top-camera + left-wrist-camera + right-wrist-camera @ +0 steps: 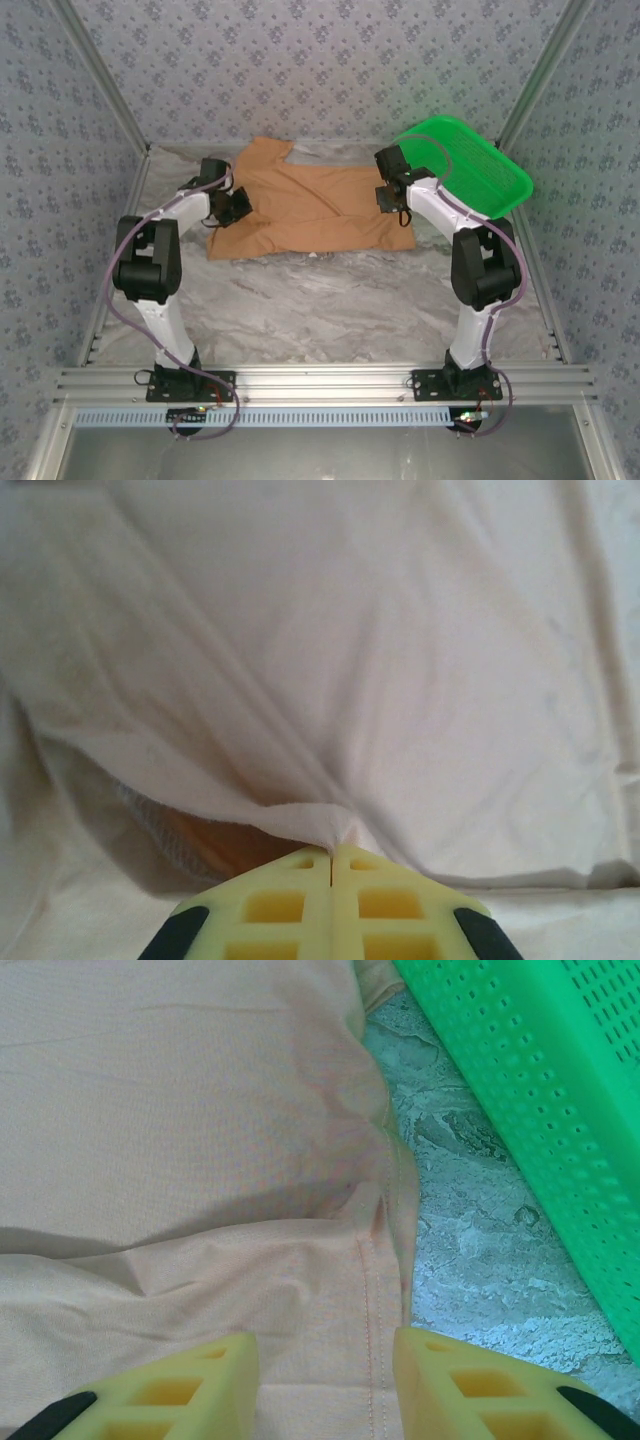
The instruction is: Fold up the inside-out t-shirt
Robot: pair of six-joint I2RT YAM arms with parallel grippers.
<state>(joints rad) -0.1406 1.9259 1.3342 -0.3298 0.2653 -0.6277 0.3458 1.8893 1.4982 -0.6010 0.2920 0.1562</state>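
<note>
Overhead, we see the t-shirt spread on the surface between the arms. Left wrist: left jaws clenched on a thin cloth pinch, which may slip under tension. Right wrist: right jaws released astride the seam; a one-sided lift would skew the fold.

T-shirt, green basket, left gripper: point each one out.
t-shirt [310,205], top view, middle of the spread cloth.
green basket [480,165], top view, its mesh floor.
left gripper [331,852], left wrist view, shut fingertips pinching the cloth.
</note>
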